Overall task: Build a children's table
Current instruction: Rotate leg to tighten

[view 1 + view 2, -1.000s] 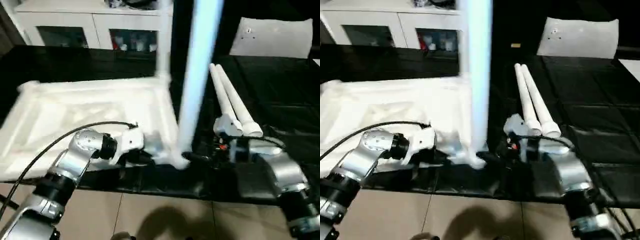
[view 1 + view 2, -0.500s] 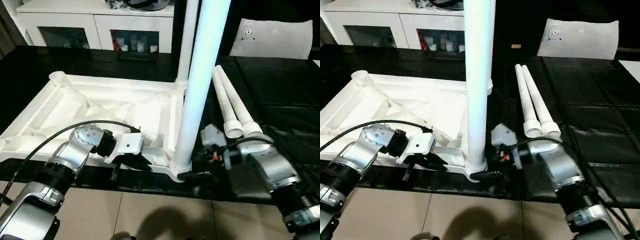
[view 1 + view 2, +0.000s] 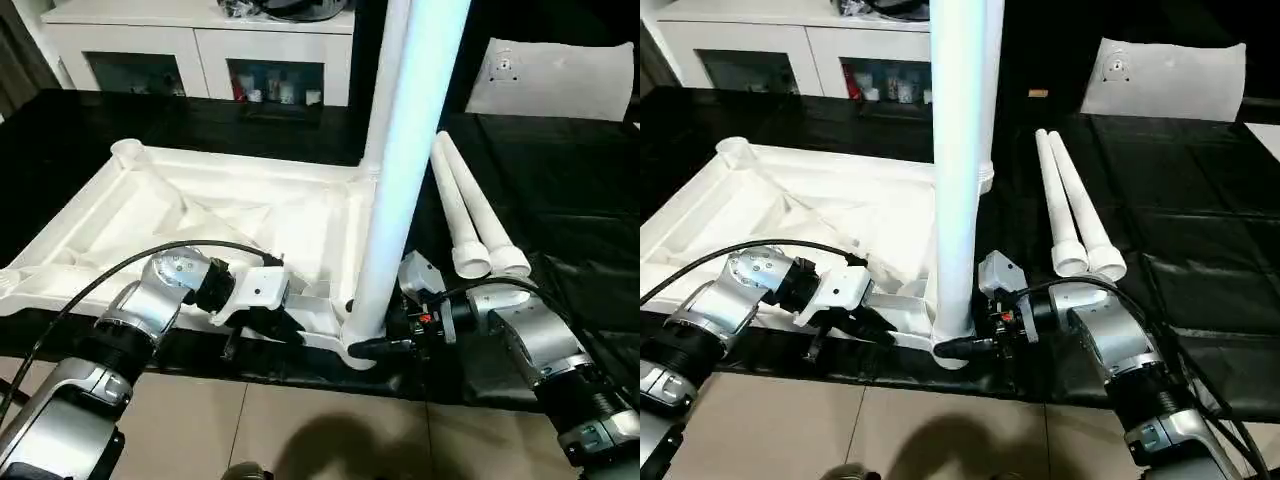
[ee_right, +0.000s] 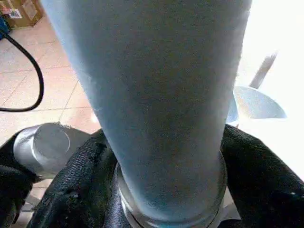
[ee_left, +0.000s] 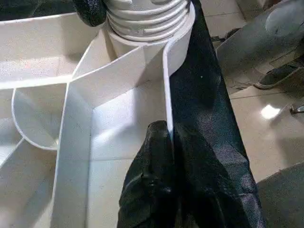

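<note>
The left tool (image 5: 159, 156) is shut tight on the thin side wall of the white top (image 3: 200, 215). It pinches that wall close to the top's near right corner, at the front edge of the black table (image 3: 560, 190).

The right tool (image 3: 975, 345) sits around the bottom of leg 1 (image 3: 400, 170). Its 2 black fingers (image 4: 76, 190) are on both sides of the leg, right by the ring at the leg's foot. You cannot tell if they press on it or just sit beside it.

Leg 1 stands straight up in the round socket (image 5: 142, 23) at the top's near right corner. Leg 2 (image 3: 378, 70) stands up behind it, at the far right corner of the top.

The top lies upside down on the left part of the table, ribs facing up. An empty socket (image 3: 127, 152) is at its far left corner.

2 more legs (image 3: 1072, 215) lie flat side by side on the table, just right of the top. A flat white panel (image 3: 1165, 80) rests near the far right corner of the table. A white cabinet (image 3: 200, 50) stands behind the table.
</note>
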{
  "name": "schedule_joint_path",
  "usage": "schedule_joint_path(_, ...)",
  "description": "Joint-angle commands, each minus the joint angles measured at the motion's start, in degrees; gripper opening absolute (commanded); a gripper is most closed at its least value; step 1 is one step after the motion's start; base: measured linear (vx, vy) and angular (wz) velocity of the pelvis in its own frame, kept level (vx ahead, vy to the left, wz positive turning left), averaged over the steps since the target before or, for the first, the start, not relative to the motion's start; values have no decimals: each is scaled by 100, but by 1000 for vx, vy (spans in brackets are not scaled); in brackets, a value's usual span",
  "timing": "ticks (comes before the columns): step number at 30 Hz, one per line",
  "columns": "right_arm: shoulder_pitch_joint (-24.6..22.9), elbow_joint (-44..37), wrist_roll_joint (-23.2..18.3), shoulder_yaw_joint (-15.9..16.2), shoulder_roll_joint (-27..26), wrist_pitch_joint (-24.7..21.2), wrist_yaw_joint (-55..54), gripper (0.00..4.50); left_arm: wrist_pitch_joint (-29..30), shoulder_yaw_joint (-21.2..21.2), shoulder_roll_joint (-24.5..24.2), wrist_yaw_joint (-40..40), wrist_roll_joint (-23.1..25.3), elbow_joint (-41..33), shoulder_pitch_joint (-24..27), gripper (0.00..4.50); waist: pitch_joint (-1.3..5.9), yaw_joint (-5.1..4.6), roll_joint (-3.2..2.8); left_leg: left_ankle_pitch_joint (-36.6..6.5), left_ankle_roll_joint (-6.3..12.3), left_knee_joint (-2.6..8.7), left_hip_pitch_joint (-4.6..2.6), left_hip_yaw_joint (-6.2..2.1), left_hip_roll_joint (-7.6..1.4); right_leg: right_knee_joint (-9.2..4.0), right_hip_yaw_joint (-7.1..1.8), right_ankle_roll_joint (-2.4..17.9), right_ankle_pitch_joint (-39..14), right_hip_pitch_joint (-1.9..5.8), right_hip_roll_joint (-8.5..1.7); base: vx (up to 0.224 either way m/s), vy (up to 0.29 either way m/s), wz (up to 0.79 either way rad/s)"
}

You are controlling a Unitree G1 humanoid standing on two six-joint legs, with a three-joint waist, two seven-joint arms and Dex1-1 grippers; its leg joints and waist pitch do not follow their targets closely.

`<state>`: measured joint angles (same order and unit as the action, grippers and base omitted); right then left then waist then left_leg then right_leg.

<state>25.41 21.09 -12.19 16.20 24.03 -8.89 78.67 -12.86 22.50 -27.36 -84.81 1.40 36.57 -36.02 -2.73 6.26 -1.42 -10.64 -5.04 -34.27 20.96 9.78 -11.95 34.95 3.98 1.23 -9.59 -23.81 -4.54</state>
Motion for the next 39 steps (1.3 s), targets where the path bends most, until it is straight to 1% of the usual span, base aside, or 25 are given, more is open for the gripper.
schedule_joint_path(1,88,12,-61,-15,-10,-43,90,342,-129,110,17,-116,90,-46,-115,0,393,-22,3,-1219,202,405,-49,13,-110,-407,-223,1120,-1422,342,-303,0,0,0)
schedule_joint_path(3,87,13,-95,-24,-11,-84,100,317,-126,100,24,-135,72,-28,-119,0,396,-21,5,-1196,209,403,-49,13,-108,-400,-223,1134,-1359,345,-298,0,0,0)
schedule_joint_path(4,-73,-153,-279,-96,-97,-328,3,309,168,-59,115,92,-92,-198,8,0,396,-30,33,-1168,218,403,-51,24,-111,-391,-229,1158,-1292,355,-291,0,0,0)
schedule_joint_path(5,-194,-277,-410,-149,-162,-505,-72,301,387,-175,183,266,-212,-325,102,0,399,-9,17,-1133,242,396,-46,17,-114,-386,-226,1179,-1277,345,-300,0,0,0)
schedule_joint_path(7,-194,-277,-410,-149,-162,-505,-72,301,387,-175,183,266,-212,-325,102,0,403,3,13,-1101,244,396,-46,16,-121,-382,-224,1199,-1232,346,-309,0,0,0)
schedule_joint_path(8,-345,-429,-499,-238,-342,-605,-363,275,647,-298,267,621,-254,-494,224,0,403,-6,-4,-1105,236,396,-44,24,-124,-371,-231,1219,-1198,337,-303,0,0,0)
schedule_joint_path(9,-396,-462,-496,-278,-454,-633,-566,275,786,-356,321,823,-252,-570,274,0,386,2,2,-1189,212,407,-51,22,-127,-399,-228,1182,-1310,324,-301,0,0,0)
schedule_joint_path(10,-503,-476,-410,-411,-871,-642,-1330,272,1250,-543,535,1526,-223,-809,408,0,374,-18,-10,-1270,148,432,-44,8,-129,-404,-229,1138,-1434,327,-309,0,0,0)
schedule_joint_path(11,-507,-403,-317,-490,-1141,-637,-1840,272,1517,-639,683,1944,-176,-941,461,0,345,-65,-2,-1430,55,456,-39,-2,-105,-438,-215,1025,-1831,315,-310,0,0,0)
schedule_joint_path(13,-470,-306,-227,-546,-1343,-652,-2237,264,1676,-701,810,2236,-144,-1018,484,0,338,-132,11,-1568,-68,458,-64,-18,-63,-515,-197,766,-2541,314,-321,0,0,0)
schedule_joint_path(15,-309,-117,-98,-614,-1738,-860,-2951,261,2189,-916,1206,2936,-165,-1213,487,0,300,-241,32,-1593,-68,470,-30,-25,-40,-558,-193,592,-2871,310,-300,0,0,0)
schedule_joint_path(16,-309,-117,-98,-614,-1738,-860,-2951,261,2189,-916,1206,2936,-165,-1213,487,0,303,-254,22,-1652,-56,455,-61,-25,-29,-590,-181,559,-3008,284,-302,0,0,0)
schedule_joint_path(17,-287,-98,-83,-621,-1787,-889,-3044,261,2250,-940,1256,3030,-156,-1237,484,0,324,-282,23,-1630,-4,436,-77,-32,-10,-614,-189,509,-3042,296,-313,0,0,0)
schedule_joint_path(18,-251,-65,-58,-633,-1870,-938,-3199,261,2352,-981,1340,3188,-139,-1278,479,0,318,-308,24,-1600,13,448,-49,-30,-18,-604,-200,515,-2958,304,-301,0,0,0)
schedule_joint_path(19,-177,-16,-32,-674,-2057,-1073,-3502,261,2605,-1052,1518,3569,-29,-1353,457,0,321,-320,29,-1584,41,447,-66,-24,-23,-599,-199,526,-2866,285,-284,0,0,0)
schedule_joint_path(20,-175,-15,-31,-675,-2065,-1078,-3515,261,2615,-1055,1524,3584,-24,-1356,456,0,323,-328,23,-1554,53,443,-62,-23,-18,-599,-200,540,-2818,280,-281,0,0,0)
schedule_joint_path(23,-77,53,192,-742,-2389,-1352,-4242,261,3089,-1128,1809,4296,242,-1546,425,0,354,-340,2,-1300,57,447,-45,-17,-35,-534,-216,695,-2174,304,-257,0,0,0)
schedule_joint_path(24,-77,53,192,-742,-2389,-1352,-4242,261,3089,-1128,1809,4296,242,-1546,425,0,364,-331,2,-1248,61,446,-51,-17,-38,-526,-218,739,-2037,311,-261,0,0,0)
schedule_joint_path(26,-125,53,310,-772,-2453,-1236,-4424,331,3197,-1076,1843,4429,382,-1687,460,0,390,-319,-9,-1068,115,435,-27,-11,-35,-473,-225,863,-1558,339,-258,0,0,0)
schedule_joint_path(28,-179,0,275,-823,-2461,-1176,-4437,331,3176,-1033,1811,4382,416,-1758,503,0,389,-325,-6,-983,165,423,-20,1,-31,-452,-225,965,-1245,349,-250,0,0,0)
schedule_joint_path(29,-256,-101,229,-865,-2410,-1100,-4385,352,3096,-1001,1743,4236,381,-1815,565,0,398,-316,-18,-920,203,421,-7,-3,-29,-439,-227,992,-1126,370,-263,0,0,0)
schedule_joint_path(31,-306,-181,201,-893,-2381,-1076,-4373,378,3084,-977,1697,4155,345,-1884,616,0,398,-314,-18,-919,223,422,-9,3,-37,-446,-225,998,-1106,359,-260,0,0,0)
schedule_joint_path(35,-514,-507,113,-972,-1965,-800,-3985,416,2662,-856,1346,3591,266,-1890,733,0,397,-318,-31,-923,292,424,5,-1,-50,-431,-224,1044,-932,370,-257,0,0,0)
schedule_joint_path(37,-606,-613,8,-1154,-1562,-469,-3510,429,2297,-809,1118,3138,203,-1797,744,0,385,-309,-4,-1039,307,426,-3,6,-52,-462,-224,1010,-1100,371,-264,0,0,0)
schedule_joint_path(39,-627,-636,-8,-1209,-1462,-393,-3373,444,2246,-792,1069,3020,193,-1798,753,0,378,-301,-13,-1090,324,424,-2,11,-53,-471,-230,999,-1208,365,-274,0,0,0)
